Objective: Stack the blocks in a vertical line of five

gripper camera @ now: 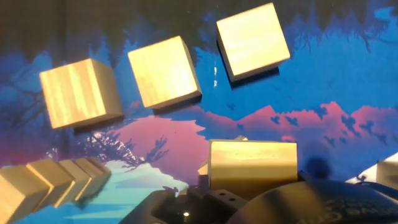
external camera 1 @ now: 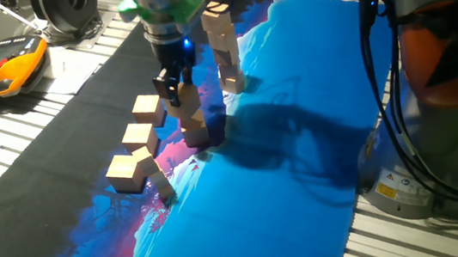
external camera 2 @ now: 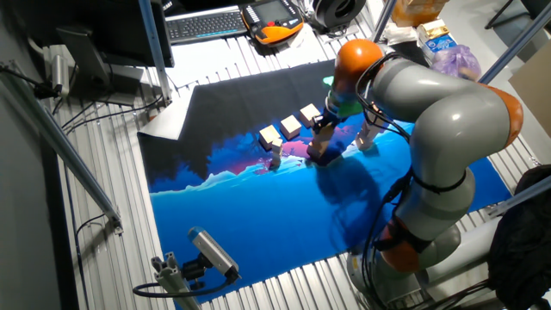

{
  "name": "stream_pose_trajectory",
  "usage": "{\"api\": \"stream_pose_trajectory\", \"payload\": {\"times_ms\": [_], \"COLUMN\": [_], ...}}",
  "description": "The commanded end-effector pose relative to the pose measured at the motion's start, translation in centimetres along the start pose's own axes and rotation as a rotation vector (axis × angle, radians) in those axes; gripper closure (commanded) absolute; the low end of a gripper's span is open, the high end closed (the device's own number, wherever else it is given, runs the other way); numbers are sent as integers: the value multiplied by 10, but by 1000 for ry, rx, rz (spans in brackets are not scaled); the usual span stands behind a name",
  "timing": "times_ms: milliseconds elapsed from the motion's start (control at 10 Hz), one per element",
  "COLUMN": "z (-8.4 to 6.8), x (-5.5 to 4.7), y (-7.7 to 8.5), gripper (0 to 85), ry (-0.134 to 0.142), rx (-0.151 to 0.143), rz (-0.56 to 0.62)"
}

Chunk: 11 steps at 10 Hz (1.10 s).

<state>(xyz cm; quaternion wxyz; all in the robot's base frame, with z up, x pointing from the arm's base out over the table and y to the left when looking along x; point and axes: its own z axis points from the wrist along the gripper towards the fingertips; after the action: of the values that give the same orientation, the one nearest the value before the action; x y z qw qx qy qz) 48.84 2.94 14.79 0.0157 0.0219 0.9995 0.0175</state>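
1. The black two-finger gripper (external camera 1: 180, 89) hung under the arm's green-collared wrist, right over a short column of light-tan wooden cubes (external camera 1: 194, 122) standing on the blue-and-pink printed mat (external camera 1: 304, 180) that covered the bench (external camera 1: 6, 145).
2. Its fingers were at the column's top cube, which filled the lower middle of the hand view (gripper camera: 252, 168). The fingers were pressed against that cube.
3. The column's long axis ran upright, straight below the gripper. Its exact number of cubes could not be counted, as the fingers hid part of it.
4. A second, taller stack of the same tan cubes (external camera 1: 224, 47) stood just behind the gripper, also upright, with its top cube sitting slightly askew.
5. Three loose tan cubes lay flat in a diagonal row to the side of the column: the farthest cube (external camera 1: 148, 109), the middle cube (external camera 1: 138, 137) and the nearest cube (external camera 1: 128, 172). They were close together; from the hand view they were seen with gaps between them, each turned a little differently.
6. A further stack of small tan cubes (external camera 1: 163, 186) stood just beside the nearest cube.
7. An orange-and-black handheld device (external camera 1: 6, 69) lay well apart, off the mat at the bench's far corner.
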Motion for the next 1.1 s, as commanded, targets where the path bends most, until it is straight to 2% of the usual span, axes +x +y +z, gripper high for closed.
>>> {"api": "stream_pose_trajectory", "payload": {"times_ms": [0, 100, 200, 300, 400, 500, 600, 700, 800, 900, 1000], "z": [2, 3, 4, 5, 7, 9, 10, 10, 12, 14, 14], "x": [0, -1, -1, -1, -1, -2, -1, 0, 3, 7, 8], "y": [-1, -1, 0, 0, -1, -1, 0, 0, 1, 2, 2], "gripper": [850, 850, 850, 850, 850, 850, 850, 850, 850, 850, 850], "ry": [-13, -37, -39, -21, -18, -25, -17, 4, 43, 62, 69], "rx": [-2, 9, 35, 34, 28, 34, 31, 27, 32, 28, 15], "rz": [-10, -58, -78, -42, -33, -58, -30, 29, 164, 289, 356]}}
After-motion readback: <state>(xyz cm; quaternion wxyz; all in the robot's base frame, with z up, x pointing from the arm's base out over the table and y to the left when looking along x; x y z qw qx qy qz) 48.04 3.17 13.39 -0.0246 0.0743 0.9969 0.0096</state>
